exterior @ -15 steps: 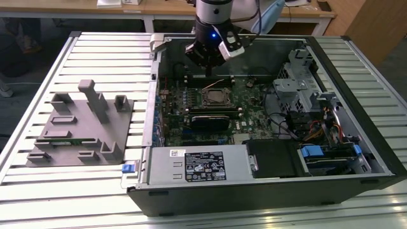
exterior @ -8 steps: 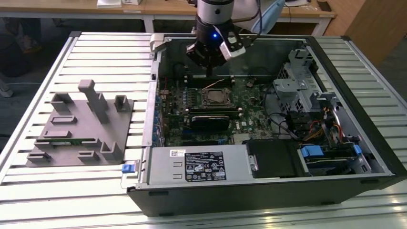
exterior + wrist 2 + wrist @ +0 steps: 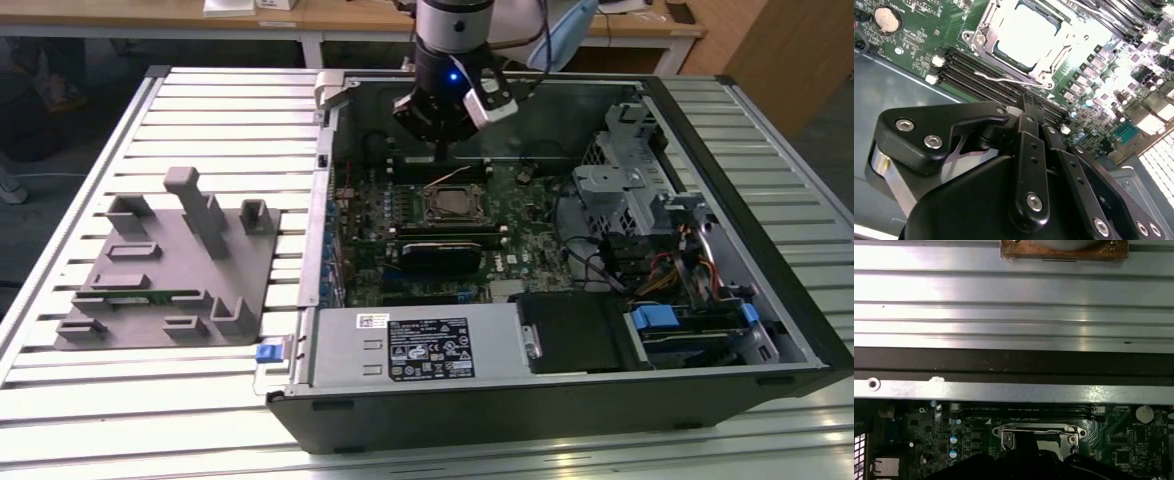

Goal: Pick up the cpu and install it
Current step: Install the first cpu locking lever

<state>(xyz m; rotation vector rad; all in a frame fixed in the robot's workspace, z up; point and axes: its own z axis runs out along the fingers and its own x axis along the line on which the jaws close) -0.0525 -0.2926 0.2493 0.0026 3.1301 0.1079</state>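
So the cpu [image 3: 1021,32] is already sitting in its socket [image 3: 984,47] on the green motherboard [image 3: 919,45], pale silver top facing up and glaring under the light. The metal frame of the socket runs around it, and a thin wire lever [image 3: 1009,80] lies along the frame's edge, on the side toward the black memory slots [image 3: 979,82]. In the exterior view the cpu [image 3: 450,203] shows as a small square roughly in the middle of the board, inside the open computer case [image 3: 561,400], with a dark ridged block [image 3: 438,251] just beside it on the side nearer the power supply [image 3: 414,345].

The hand [image 3: 1026,107] hangs above the board near the socket, not touching the cpu, and its fingers [image 3: 1029,150] are pressed together with nothing between them. In the exterior view the arm [image 3: 454,40] comes down over the far wall of the case.

Right beside the case, toward the exterior view's left, a grey plastic tray [image 3: 174,300] sits on the slatted metal surface [image 3: 80,420], with a thin green strip [image 3: 167,296] lying in it.
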